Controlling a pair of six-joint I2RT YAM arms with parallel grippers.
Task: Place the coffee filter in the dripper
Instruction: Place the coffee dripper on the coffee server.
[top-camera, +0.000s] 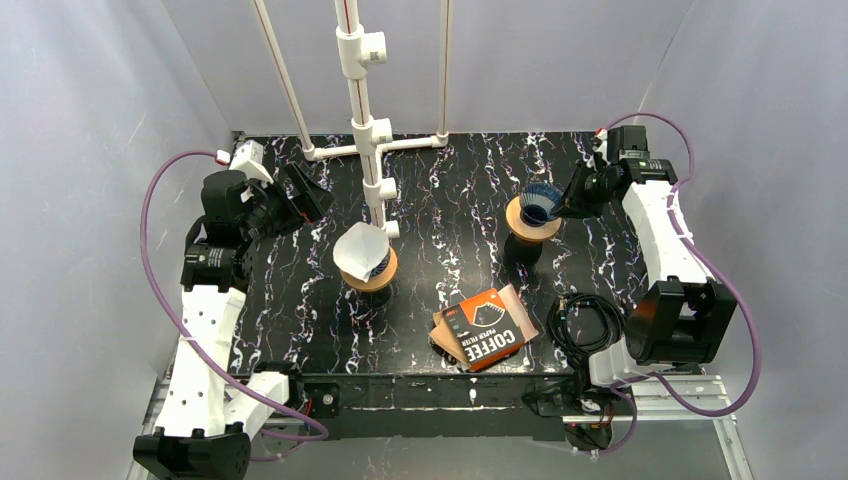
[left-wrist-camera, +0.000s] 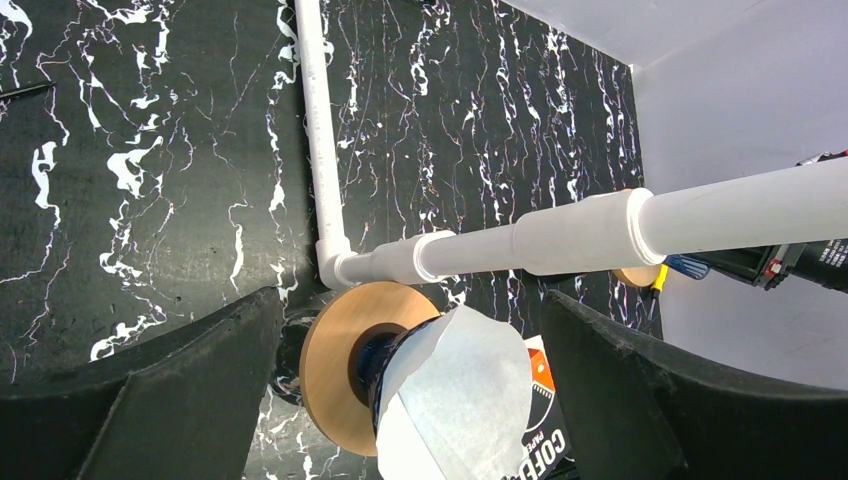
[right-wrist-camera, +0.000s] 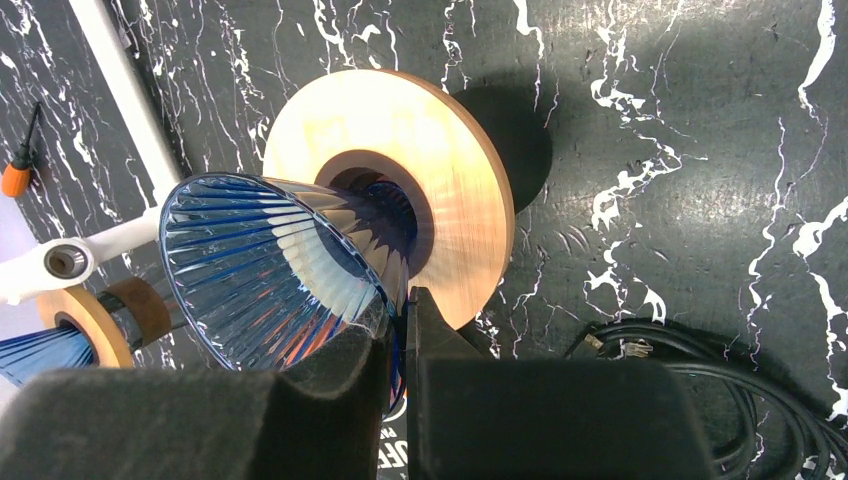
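Paper filter (top-camera: 358, 250) is in the left dripper (top-camera: 380, 275), standing proud and leaning, so I'd judge it not fully seated. It's light, floppy and creases easily, so I'd pinch the top edge only, softly. Left gripper (top-camera: 303, 196) is spread fully wide, holding nothing, just beside it. Right gripper (right-wrist-camera: 400, 335) is clamped on the rim of the blue ribbed dripper (right-wrist-camera: 265, 265), bare inside; the right wrist and top views show that pinch. Only the top view shows the filter packet (top-camera: 487, 328) whole
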